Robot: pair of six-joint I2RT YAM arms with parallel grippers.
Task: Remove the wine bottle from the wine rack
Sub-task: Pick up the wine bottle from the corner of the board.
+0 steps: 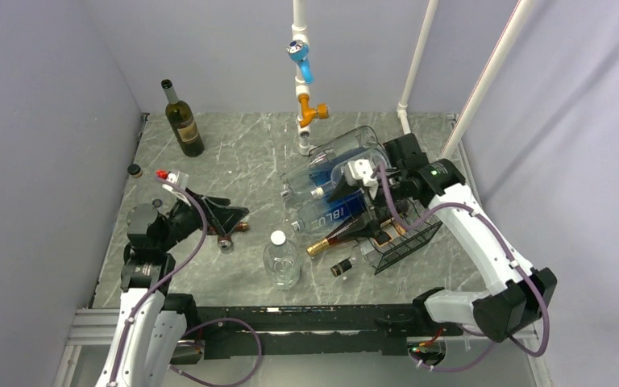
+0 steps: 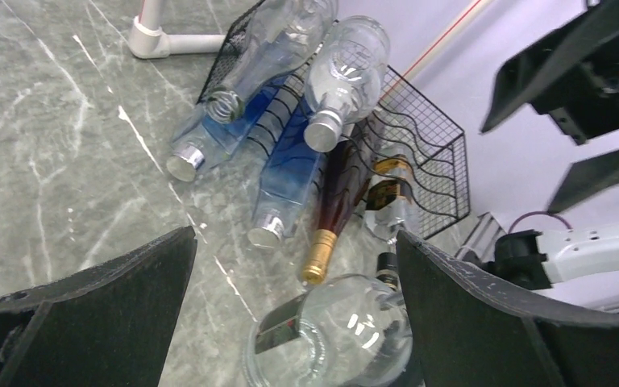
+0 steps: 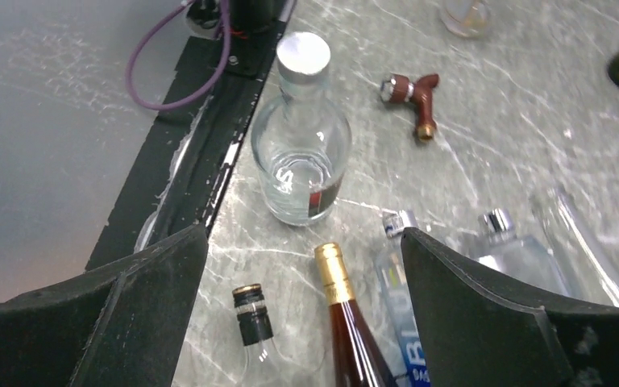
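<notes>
The wine rack (image 1: pixel 409 242) is a black wire-mesh box at centre right, loaded with several bottles lying down. The wine bottle (image 1: pixel 340 235) is amber with a gold foil cap; it lies in the bottom tier, neck poking out toward the front left. My right gripper (image 1: pixel 375 211) hovers over the rack, open. In the right wrist view the wine bottle (image 3: pixel 356 330) lies below, between the spread fingers (image 3: pixel 467 314), touching neither. My left gripper (image 1: pixel 224 216) stands open at left, apart from the rack (image 2: pixel 427 153), with the wine bottle (image 2: pixel 334 201) ahead of it.
A round clear bottle (image 1: pixel 280 262) stands upright near the front centre. A dark green bottle (image 1: pixel 182 121) stands at back left. Blue-labelled bottles (image 1: pixel 330 211) and a black-capped bottle (image 3: pixel 251 318) lie beside the wine bottle. A brown fitting (image 3: pixel 413 89) and the white pipe frame (image 1: pixel 302 72) are nearby.
</notes>
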